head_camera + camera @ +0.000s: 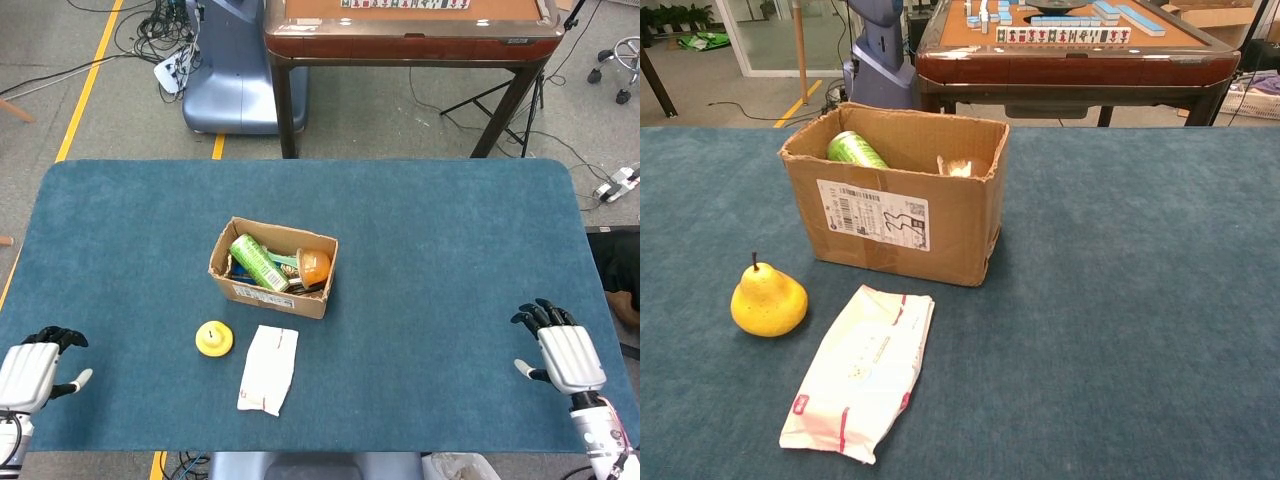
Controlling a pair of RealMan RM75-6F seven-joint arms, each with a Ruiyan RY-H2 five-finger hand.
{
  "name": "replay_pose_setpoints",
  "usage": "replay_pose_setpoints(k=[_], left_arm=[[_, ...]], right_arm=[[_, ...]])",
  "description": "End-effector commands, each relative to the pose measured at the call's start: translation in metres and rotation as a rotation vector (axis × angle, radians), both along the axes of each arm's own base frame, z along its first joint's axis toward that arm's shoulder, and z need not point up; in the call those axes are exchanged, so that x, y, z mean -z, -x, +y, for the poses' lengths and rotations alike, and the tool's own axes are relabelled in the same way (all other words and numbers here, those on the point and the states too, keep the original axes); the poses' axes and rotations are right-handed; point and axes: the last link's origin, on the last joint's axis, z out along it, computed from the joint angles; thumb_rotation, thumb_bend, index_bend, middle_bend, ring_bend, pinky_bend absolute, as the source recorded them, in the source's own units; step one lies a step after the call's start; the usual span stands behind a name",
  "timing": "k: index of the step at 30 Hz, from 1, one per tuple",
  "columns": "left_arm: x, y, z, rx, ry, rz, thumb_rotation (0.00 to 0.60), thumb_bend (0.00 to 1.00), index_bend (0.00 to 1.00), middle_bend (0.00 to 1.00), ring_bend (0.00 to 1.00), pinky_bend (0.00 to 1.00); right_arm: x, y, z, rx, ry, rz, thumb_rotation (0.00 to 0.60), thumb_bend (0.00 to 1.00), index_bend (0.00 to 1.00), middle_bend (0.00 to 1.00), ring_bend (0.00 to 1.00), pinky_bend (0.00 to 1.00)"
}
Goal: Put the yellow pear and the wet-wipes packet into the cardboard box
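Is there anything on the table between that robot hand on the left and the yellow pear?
No. In the head view, only bare blue tablecloth lies between the left hand and the pear.

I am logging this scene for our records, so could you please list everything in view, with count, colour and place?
cardboard box: one, brown, open-topped, middle of the table, left of centre.
green can: one, lying in the box's left part.
orange item: one, in the box's right part; what it is cannot be told.
yellow pear: one, upright on the table, in front of the box's left corner.
wet-wipes packet: one, white with red marks, flat on the table, right of the pear, apart from it.
table: one, blue cloth top.
mahjong table: one, brown, behind the blue table.
left hand: one, white and black, near left edge, holds nothing.
right hand: one, near right edge, holds nothing.
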Motion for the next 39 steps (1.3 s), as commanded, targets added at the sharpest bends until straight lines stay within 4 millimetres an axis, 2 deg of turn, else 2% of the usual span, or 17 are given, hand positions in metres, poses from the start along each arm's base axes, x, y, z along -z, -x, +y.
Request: replay_pose_setpoints(k=[1,3,5,6,8,10,12,15,17,19,27,34,39], left_arm=[[0.005,-0.005,-0.003,0.024,0.064,-0.061,0.6,0.16,0.39,0.41,0.26,0.13],[0.007,-0.009,-0.003,0.032,0.084,-0.089,0.6,0.14,0.28,0.3,0.23,0.11],[0.009,-0.016,-0.001,0.053,0.099,-0.117,0.6,0.13,0.13,0.14,0.2,0.12],[0.01,-0.019,0.0,0.065,0.11,-0.126,0.6,0.13,0.09,0.09,0.19,0.13],[0.012,-0.029,0.004,0.101,0.138,-0.135,0.6,0.13,0.01,0.0,0.17,0.24],[0.015,-0.041,0.009,0.134,0.172,-0.132,0.6,0.13,0.0,0.0,0.16,0.32],[0.019,-0.05,0.014,0.156,0.203,-0.13,0.6,0.13,0.0,0.0,0.16,0.33],[0.031,-0.063,0.025,0.152,0.28,-0.152,0.6,0.13,0.0,0.0,0.1,0.33],[0.037,-0.068,0.031,0.14,0.319,-0.163,0.6,0.13,0.0,0.0,0.02,0.28],[0.044,-0.074,0.039,0.139,0.35,-0.163,0.6,0.13,0.0,0.0,0.0,0.25],[0.067,-0.09,0.058,0.191,0.397,-0.106,0.6,0.13,0.0,0.0,0.0,0.25],[0.077,-0.106,0.065,0.231,0.419,-0.086,0.6,0.13,0.0,0.0,0.02,0.27],[0.082,-0.116,0.068,0.252,0.441,-0.064,0.6,0.13,0.09,0.0,0.05,0.29]], right_arm=[[-0.003,-0.005,0.001,-0.035,0.02,0.021,0.6,0.03,0.37,0.26,0.15,0.25],[-0.005,-0.007,0.004,-0.041,0.034,0.02,0.6,0.03,0.38,0.28,0.16,0.25],[-0.01,-0.008,0.008,-0.041,0.051,0.012,0.6,0.03,0.38,0.28,0.16,0.25],[-0.012,-0.009,0.01,-0.042,0.061,0.01,0.6,0.03,0.39,0.29,0.17,0.25],[-0.018,-0.012,0.013,-0.051,0.082,0.01,0.6,0.03,0.4,0.29,0.17,0.25],[-0.023,-0.015,0.015,-0.066,0.105,0.006,0.6,0.03,0.4,0.3,0.18,0.25],[-0.027,-0.016,0.017,-0.081,0.127,0.0,0.6,0.03,0.42,0.32,0.2,0.25],[-0.033,-0.015,0.02,-0.084,0.148,-0.008,0.6,0.03,0.43,0.33,0.21,0.25],[-0.038,-0.015,0.022,-0.084,0.158,-0.006,0.6,0.03,0.43,0.34,0.21,0.25],[-0.043,-0.016,0.024,-0.086,0.168,-0.007,0.6,0.03,0.43,0.34,0.21,0.25],[-0.059,-0.016,0.028,-0.085,0.217,-0.027,0.6,0.03,0.43,0.34,0.21,0.25],[-0.063,-0.016,0.026,-0.081,0.224,-0.037,0.6,0.03,0.43,0.34,0.22,0.25],[-0.064,-0.016,0.025,-0.079,0.22,-0.04,0.6,0.03,0.43,0.35,0.22,0.25]])
